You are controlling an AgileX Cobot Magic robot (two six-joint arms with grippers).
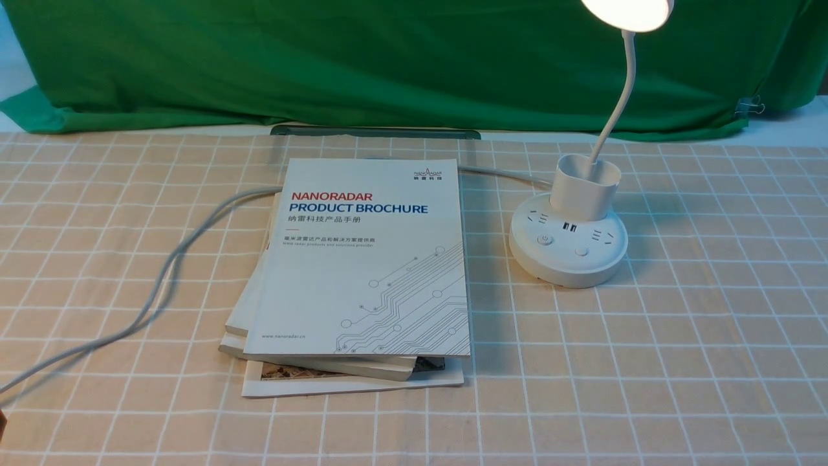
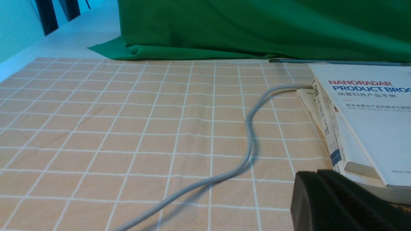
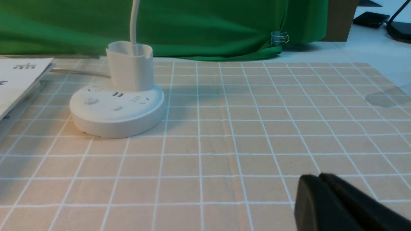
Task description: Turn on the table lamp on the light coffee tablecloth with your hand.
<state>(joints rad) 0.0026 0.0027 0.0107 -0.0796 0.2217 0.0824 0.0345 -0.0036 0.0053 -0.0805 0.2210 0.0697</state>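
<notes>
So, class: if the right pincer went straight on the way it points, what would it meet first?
Probably only bare light coffee tablecloth. The right pincer points beside the table lamp, though depth is unclear.

Brochure (image 1: 365, 259) cover: "NANORADAR PRODUCT BROCHURE", "www.nanoradar.cn".

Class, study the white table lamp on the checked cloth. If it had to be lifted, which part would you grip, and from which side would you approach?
Probably grip the cup-shaped holder of the table lamp, coming from the open cloth side away from the brochure stack. The holder stands upright with graspable walls; the base is wide and flat, and the neck is thin and bendy.
</notes>
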